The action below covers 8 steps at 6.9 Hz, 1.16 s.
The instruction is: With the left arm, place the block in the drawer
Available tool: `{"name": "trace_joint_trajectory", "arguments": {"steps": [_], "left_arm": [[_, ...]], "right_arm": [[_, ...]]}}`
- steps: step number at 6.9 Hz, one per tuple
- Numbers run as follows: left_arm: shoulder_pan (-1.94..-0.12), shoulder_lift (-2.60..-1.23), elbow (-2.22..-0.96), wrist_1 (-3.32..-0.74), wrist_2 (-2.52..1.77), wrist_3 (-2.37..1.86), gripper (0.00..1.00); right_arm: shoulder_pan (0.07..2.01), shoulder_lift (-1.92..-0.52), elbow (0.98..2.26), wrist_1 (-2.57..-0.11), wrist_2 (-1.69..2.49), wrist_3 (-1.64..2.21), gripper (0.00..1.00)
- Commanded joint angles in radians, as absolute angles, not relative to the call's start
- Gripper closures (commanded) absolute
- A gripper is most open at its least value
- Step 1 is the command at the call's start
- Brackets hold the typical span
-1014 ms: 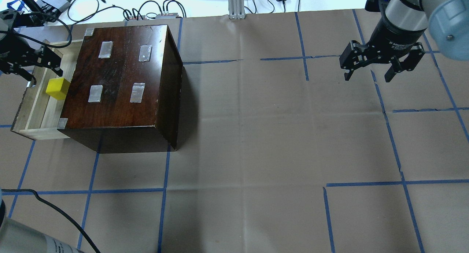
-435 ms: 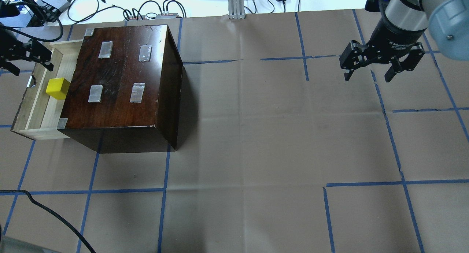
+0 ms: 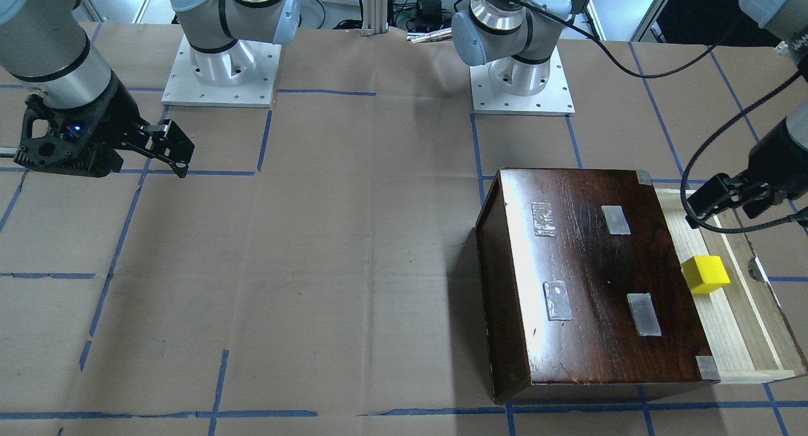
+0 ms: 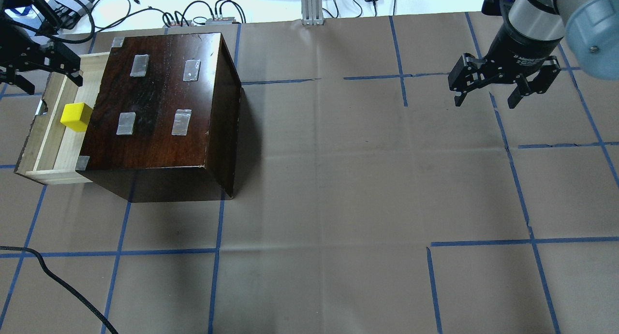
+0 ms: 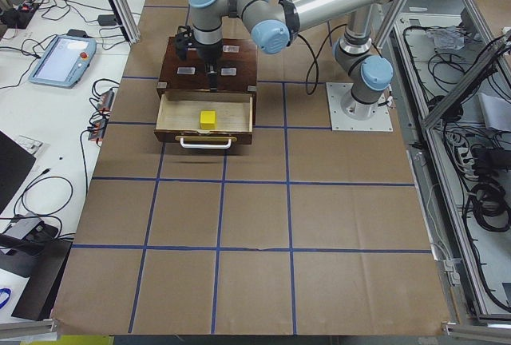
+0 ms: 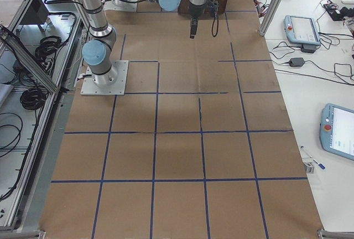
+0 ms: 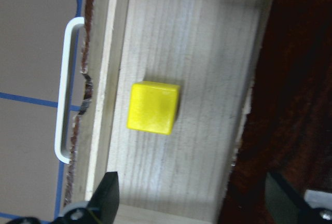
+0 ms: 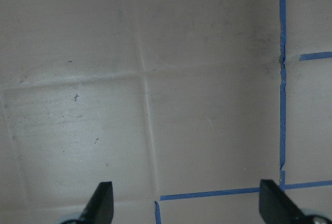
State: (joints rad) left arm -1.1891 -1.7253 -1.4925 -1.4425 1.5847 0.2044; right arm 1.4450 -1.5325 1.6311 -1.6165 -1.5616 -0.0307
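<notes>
Left wrist-mounted: yellow cube block [image 7: 154, 107] on pale grainy-wood drawer [image 7: 207, 37]; L gripper [image 7: 191, 190] spread, empty; R gripper [image 4: 485, 104] spread

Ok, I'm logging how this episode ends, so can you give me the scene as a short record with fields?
block: lying on the drawer floor, held by neither gripper
drawer: pulled out of the box, open
box: dark wood, standing on the table
left gripper: jaws open, empty, above the drawer, clear of the block
right gripper: jaws open, empty, above bare table, far from the box
task state: block is in the drawer
</notes>
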Motion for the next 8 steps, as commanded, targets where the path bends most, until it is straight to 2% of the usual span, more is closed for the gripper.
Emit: {"name": "trace_joint_trajectory", "arguments": {"steps": [1, 5, 8], "left_arm": [[-1.323, -1.675, -1.494, -1.492, 1.580, 0.068, 0.01], [-1.566, -1.652, -1.523, -1.517, 1.572, -0.110, 0.01], [-1.592, -1.603, -1.604, -1.505, 1.580, -0.053, 0.01]], "right_arm": [[1.445, -1.532, 1.632, -1.617, -1.562, -0.031, 0.00], [1.445, -1.532, 1.632, -1.617, -1.562, -0.031, 0.00], [1.445, -1.532, 1.632, -1.617, -1.562, -0.031, 0.00]]}}
